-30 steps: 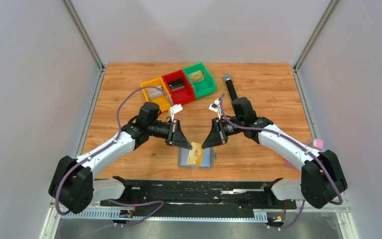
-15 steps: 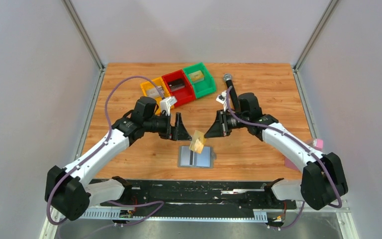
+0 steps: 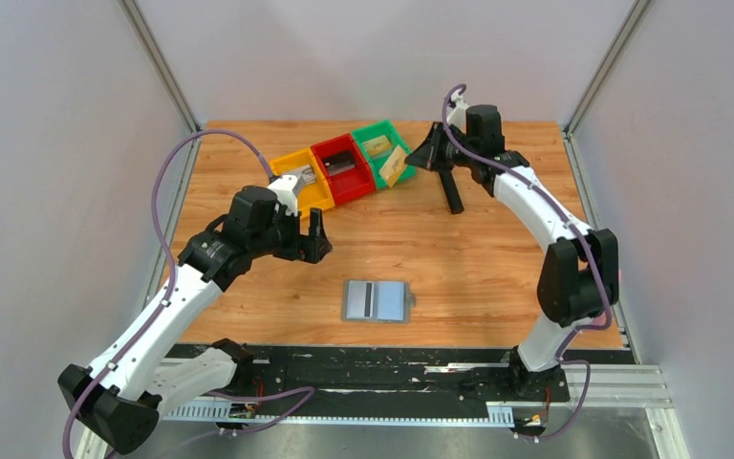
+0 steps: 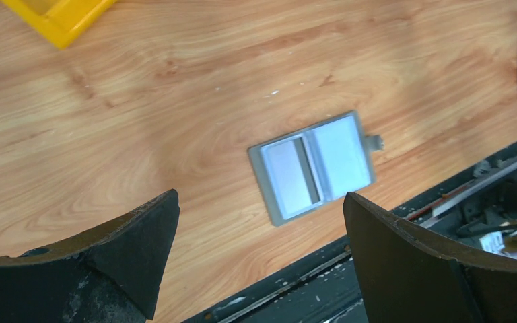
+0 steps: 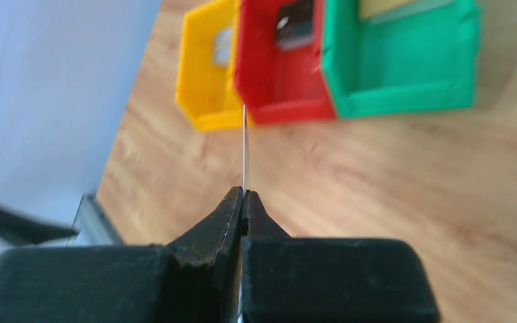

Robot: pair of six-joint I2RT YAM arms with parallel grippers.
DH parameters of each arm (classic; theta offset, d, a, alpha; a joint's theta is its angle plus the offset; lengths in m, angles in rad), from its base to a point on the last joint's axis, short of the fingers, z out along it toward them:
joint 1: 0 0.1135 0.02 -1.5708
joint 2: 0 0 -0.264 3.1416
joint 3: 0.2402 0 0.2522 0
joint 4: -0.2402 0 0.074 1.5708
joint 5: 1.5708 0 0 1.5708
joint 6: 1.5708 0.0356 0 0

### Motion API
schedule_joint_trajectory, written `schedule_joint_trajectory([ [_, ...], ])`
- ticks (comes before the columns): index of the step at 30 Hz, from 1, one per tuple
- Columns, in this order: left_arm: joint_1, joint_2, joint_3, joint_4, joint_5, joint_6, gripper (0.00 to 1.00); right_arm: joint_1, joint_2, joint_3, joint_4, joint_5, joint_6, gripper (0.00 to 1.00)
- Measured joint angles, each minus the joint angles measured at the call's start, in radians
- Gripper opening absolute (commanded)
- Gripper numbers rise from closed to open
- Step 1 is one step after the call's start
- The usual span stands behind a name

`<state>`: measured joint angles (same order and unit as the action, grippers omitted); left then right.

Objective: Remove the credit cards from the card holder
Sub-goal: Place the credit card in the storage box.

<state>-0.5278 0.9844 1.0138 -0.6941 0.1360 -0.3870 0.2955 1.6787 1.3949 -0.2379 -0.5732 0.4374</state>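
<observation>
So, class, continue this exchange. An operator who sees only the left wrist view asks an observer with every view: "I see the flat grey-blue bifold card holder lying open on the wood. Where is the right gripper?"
Observer: Far across the wooden table, the right gripper is shut on a thin tan-gold card.
Operator: Near any bin?
Observer: Yes, right by the green plastic bin, overlapping its right side in the top view.
Operator: Is that bin empty?
Observer: No, a pale tan card lies inside.
</observation>
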Motion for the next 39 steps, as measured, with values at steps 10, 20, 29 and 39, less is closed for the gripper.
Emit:
schedule_joint_trajectory([
  [10,0.0,-0.005,0.001,-0.077,-0.067,0.055,1.0,-0.019,0.325,0.323,0.09,0.22,0.018,0.0],
  [20,0.0,-0.005,0.001,-0.081,-0.057,0.071,1.0,-0.015,0.527,0.365,0.253,0.279,0.084,0.0],
  [29,0.0,-0.005,0.001,-0.081,-0.047,0.08,1.0,0.024,0.66,0.482,0.311,0.309,0.111,0.0],
  [39,0.0,-0.005,0.001,-0.081,-0.047,0.08,1.0,0.037,0.758,0.591,0.301,0.311,0.156,0.0],
])
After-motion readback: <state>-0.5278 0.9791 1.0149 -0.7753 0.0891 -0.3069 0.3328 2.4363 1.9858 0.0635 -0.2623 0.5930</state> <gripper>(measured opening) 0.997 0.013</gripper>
